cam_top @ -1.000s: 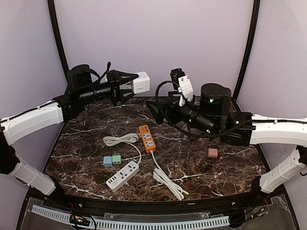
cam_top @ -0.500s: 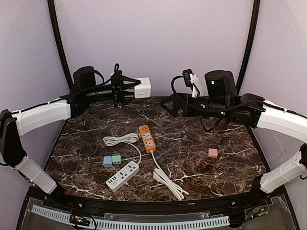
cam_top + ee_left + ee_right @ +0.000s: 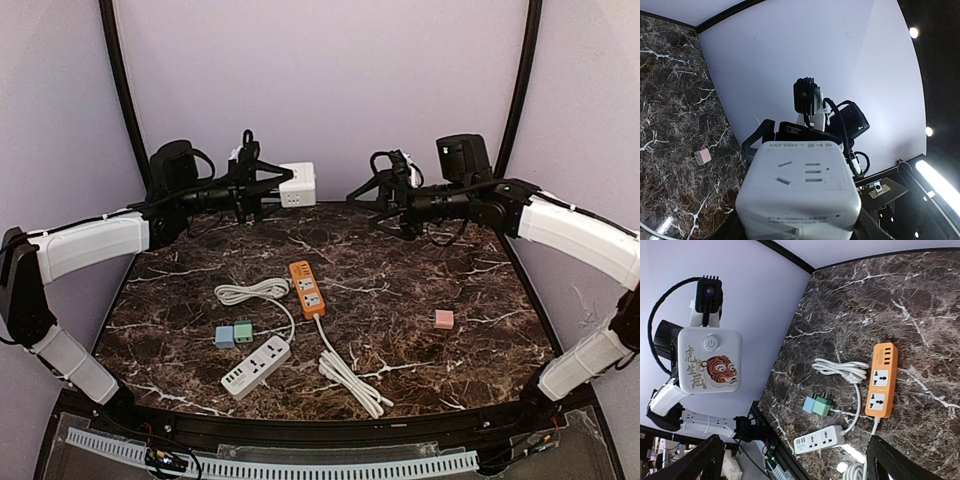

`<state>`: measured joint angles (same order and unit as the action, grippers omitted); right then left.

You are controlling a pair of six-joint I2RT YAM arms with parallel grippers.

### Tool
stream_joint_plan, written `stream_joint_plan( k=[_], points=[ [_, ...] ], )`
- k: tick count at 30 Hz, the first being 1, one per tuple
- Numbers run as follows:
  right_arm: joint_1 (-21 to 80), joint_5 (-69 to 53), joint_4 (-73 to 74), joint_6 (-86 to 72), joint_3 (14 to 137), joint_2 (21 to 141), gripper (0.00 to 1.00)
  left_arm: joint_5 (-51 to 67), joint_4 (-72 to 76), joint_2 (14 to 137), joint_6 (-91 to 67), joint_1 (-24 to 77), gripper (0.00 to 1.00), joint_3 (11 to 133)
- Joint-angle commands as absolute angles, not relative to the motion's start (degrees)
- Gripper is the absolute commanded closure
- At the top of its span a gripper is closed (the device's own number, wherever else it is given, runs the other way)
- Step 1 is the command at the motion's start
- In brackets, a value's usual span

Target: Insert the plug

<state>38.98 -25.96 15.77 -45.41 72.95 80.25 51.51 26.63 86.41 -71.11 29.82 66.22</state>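
Landmark: orange strip (image 3: 307, 289).
Power strips: 2. white strip (image 3: 256, 366) lies near-left of the orange one.
Cords: 2. coiled cord (image 3: 250, 292) just left, bundled cord (image 3: 352, 378) near-right.
Small plugs: 3. blue plug (image 3: 224, 336) and green plug (image 3: 243, 331) touch, left of landmark's near end; pink plug (image 3: 444, 319) well right.
Cube socket (image 3: 300, 185): 1, beyond landmark, off table, clamped in left gripper (image 3: 280, 185).
Right gripper (image 3: 362, 198): far-right of landmark, jaws spread, empty.
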Motion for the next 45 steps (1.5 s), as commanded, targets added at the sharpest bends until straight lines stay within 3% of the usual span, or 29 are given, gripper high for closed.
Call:
stream_joint_plan(
  k=[1, 9, 45],
  points=[
    [38.3, -41.3, 7.9, -52.8, 76.1, 82.1, 0.02, 56.3, 37.7, 85.8, -74.6, 29.6, 0.99, 65.1],
    [38.3, -51.8, -6.7, -62.6, 77.1, 85.6, 0.01, 58.9, 40.3, 87.8, -77.1, 29.9, 0.99, 66.0],
    [40.3, -46.3, -6.9, -69.1, 78.1, 89.1, 0.05, 59.2, 48.4, 93.1, -83.8, 33.0, 0.99, 68.5]
  ],
)
